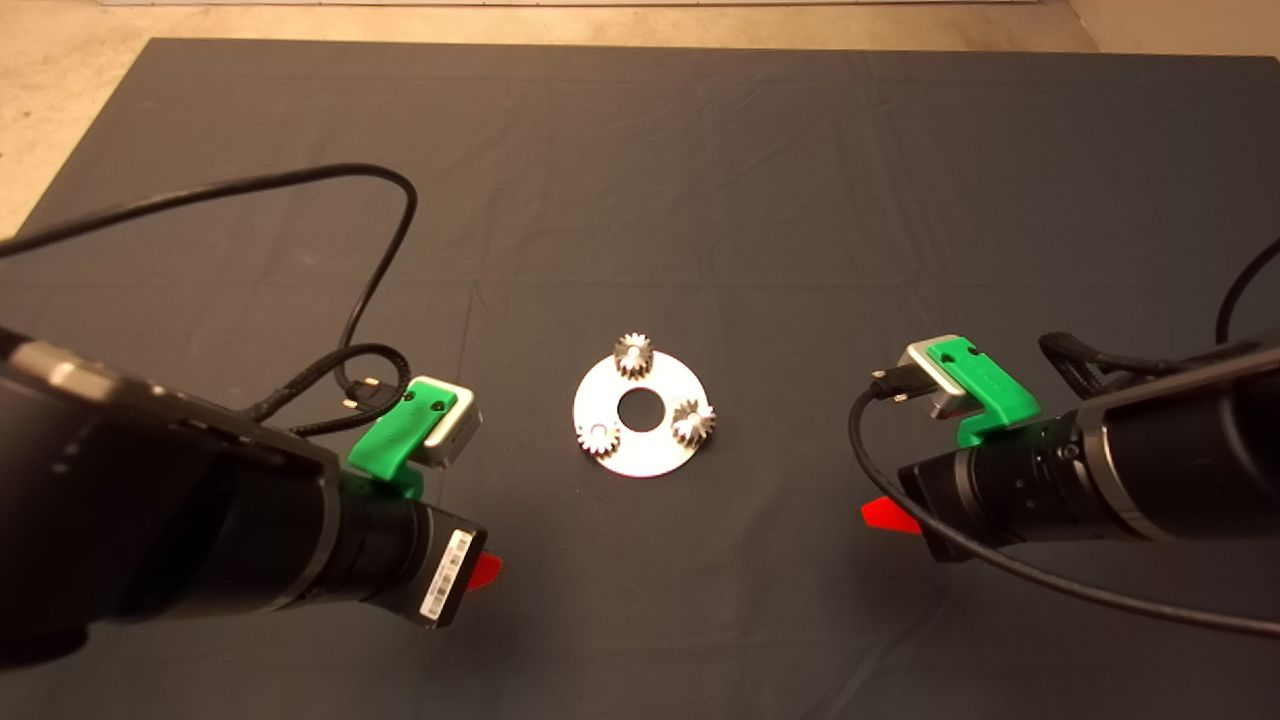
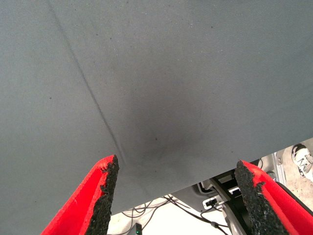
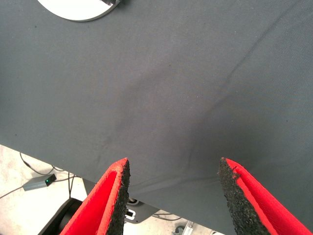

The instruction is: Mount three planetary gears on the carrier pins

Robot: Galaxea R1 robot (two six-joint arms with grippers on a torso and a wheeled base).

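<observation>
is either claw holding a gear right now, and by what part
No, nothing is held. Left claw and right claw are both open over bare mat.

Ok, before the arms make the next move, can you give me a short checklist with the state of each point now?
1. Three gears on the plate: ok, far gear, right gear, left gear.
2. Each gear fully down on its pin: cannot tell.
3. Left gripper open and empty: ok.
4. Right gripper open and empty: ok.
5. Both grippers away from the plate, over bare mat: ok.
6. No loose gear on the mat: ok, in the head view.
</observation>
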